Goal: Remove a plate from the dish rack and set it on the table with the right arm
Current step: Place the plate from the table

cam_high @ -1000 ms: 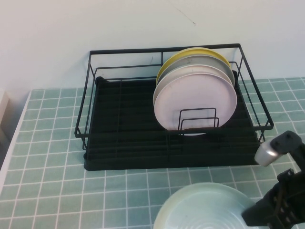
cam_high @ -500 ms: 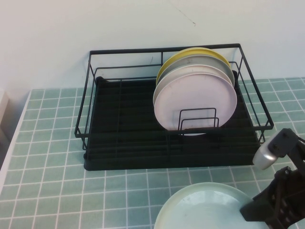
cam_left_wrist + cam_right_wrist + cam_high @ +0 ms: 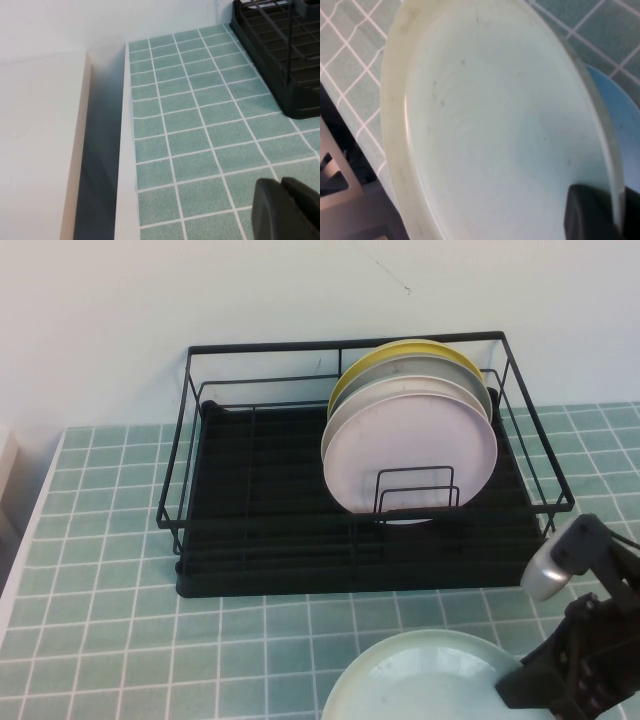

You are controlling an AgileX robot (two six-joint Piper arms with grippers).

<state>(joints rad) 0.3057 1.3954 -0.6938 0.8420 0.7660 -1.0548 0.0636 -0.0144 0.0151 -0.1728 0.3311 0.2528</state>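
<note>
Right gripper [image 3: 520, 685] hung above the table at the near right of the dish rack [image 3: 365, 465], well clear of its front edge, with its black fingers pinched on the rim of the plate [image 3: 425, 680]. In the right wrist view one dark fingertip [image 3: 592, 212] lay over the inner face of the plate [image 3: 495, 125] at its edge, so the jaws were clamped on the rim rather than spread. The pale mint-green plate extended from the gripper toward the left, in front of the rack's right half, its face turned up and over the table [image 3: 110, 570]; whether it touched the tiles could not be told. A light blue plate [image 3: 620, 120] showed just beyond the green plate's rim in the right wrist view, lying under or behind it.

The right arm [image 3: 590, 640] rose from the gripper toward the rack's near right corner, and its silver-grey cylinder piece [image 3: 548, 575] stood just in front of that corner.

Inside the rack, in its right half, several plates stood upright on edge in a row: a pale pink plate [image 3: 410, 455] at the front, a grey one [image 3: 462, 378] behind it and a yellow one [image 3: 395, 352] at the back.

Left gripper [image 3: 287, 210] hovered over the table to the left of the rack [image 3: 275, 55], well apart from it; its fingers appeared pressed together and held nothing.
</note>
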